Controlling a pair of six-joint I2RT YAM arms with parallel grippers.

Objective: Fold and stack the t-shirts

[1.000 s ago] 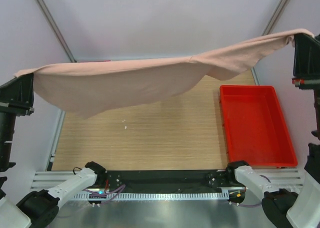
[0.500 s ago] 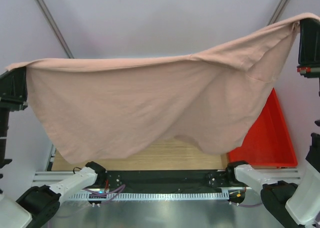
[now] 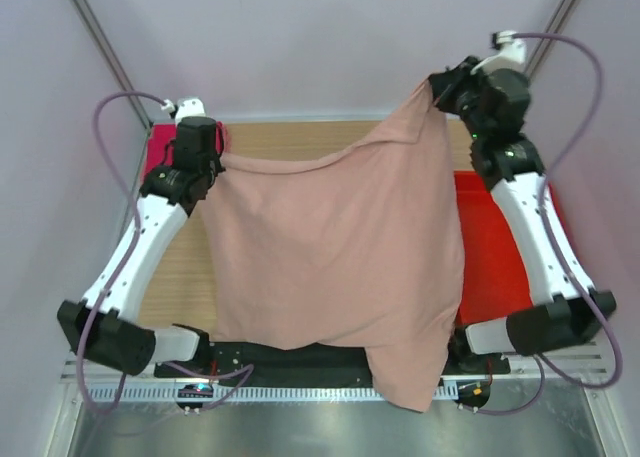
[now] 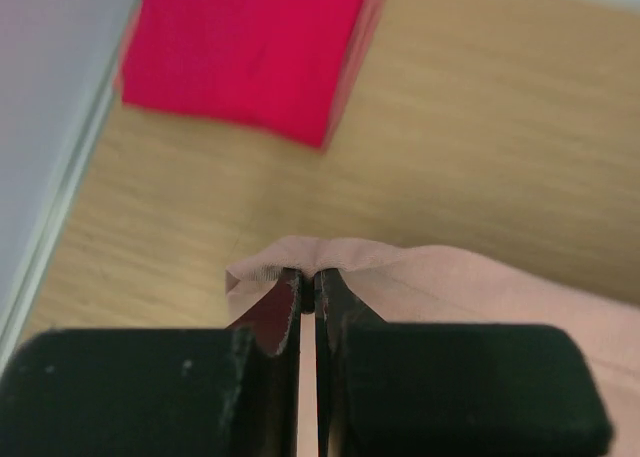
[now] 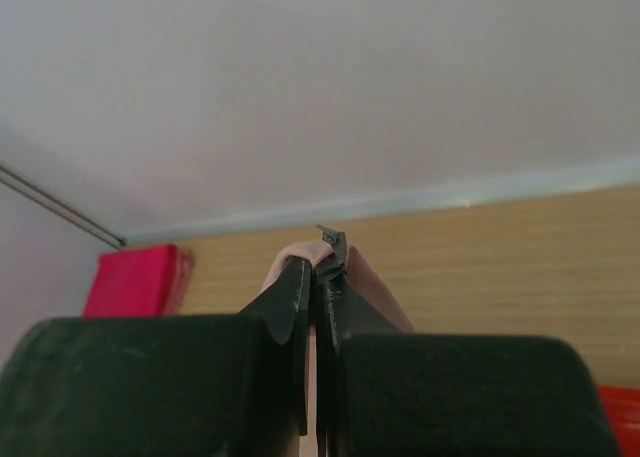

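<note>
A pale dusty pink t-shirt (image 3: 340, 257) hangs spread between my two grippers over the wooden table, its lower end draped past the near table edge. My left gripper (image 3: 218, 149) is shut on the shirt's left top corner (image 4: 300, 259). My right gripper (image 3: 436, 89) is shut on the right top corner (image 5: 320, 252), held higher and farther back. A bright magenta-pink t-shirt (image 4: 245, 47) lies folded at the table's far left corner, just beyond the left gripper; it also shows in the right wrist view (image 5: 135, 279).
A rigid red bin (image 3: 500, 257) stands on the right side of the table, partly behind the hanging shirt and under the right arm. Bare wooden tabletop (image 3: 180, 277) shows at the left. Pale walls close in the back and sides.
Both arms have swung from close to the camera, out at the frame edges, down toward the far part of the table. The shirt, earlier stretched wide across the view, now hangs narrower and lower.
</note>
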